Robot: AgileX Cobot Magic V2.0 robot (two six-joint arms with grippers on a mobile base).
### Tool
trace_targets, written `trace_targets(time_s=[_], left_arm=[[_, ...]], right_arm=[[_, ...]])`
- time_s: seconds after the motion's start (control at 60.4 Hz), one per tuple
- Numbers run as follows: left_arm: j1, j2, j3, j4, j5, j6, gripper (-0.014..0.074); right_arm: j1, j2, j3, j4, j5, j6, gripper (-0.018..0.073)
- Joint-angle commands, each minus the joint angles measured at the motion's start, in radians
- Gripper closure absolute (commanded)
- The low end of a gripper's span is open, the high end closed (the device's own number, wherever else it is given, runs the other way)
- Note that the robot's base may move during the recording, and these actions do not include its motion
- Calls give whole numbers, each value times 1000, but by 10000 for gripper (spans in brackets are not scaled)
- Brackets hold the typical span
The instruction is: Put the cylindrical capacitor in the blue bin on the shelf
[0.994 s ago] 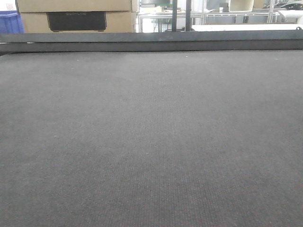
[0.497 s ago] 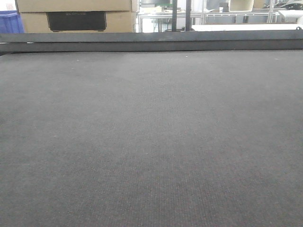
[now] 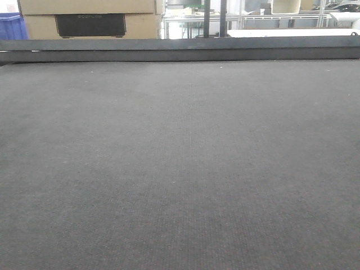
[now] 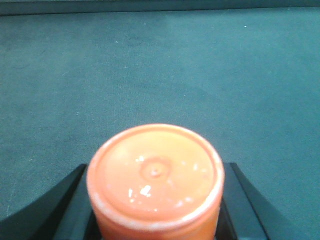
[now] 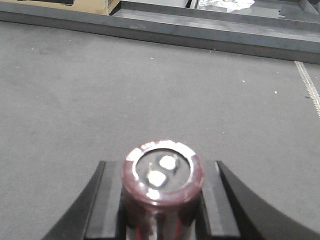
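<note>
The capacitor is clamped upright between the fingers of the right gripper, over a grey mat. An orange cylinder is gripped likewise by the left gripper. A dark rail is seen along the mat's far edge.

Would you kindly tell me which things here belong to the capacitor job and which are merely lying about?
Job: dark capacitor, held in the right claw; blue bin, far left, possibly the target.
Not the job: orange cylinder in the left claw; cardboard box; grey mat.
</note>
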Motion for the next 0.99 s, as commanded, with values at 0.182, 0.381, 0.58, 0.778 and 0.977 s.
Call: trace_targets(time_s=[0.182,0.381,0.58,0.778,0.977], left_arm=[[-7,-3,0,-7,-24,1,707],[-7,-3,0,-7,-24,1,707],[-7,-3,0,-7,-24,1,707],[-7,-3,0,-7,-24,1,707],[-7,-3,0,-7,-24,1,707]], right_arm=[[2,-5,-9,-5,-18,1,658],[2,-3,-9,-5,-17,1,658],[2,-3,-9,-5,-17,1,658],[2,-3,-9,-5,-17,1,658],[2,-3,-9,-5,-17,1,658]])
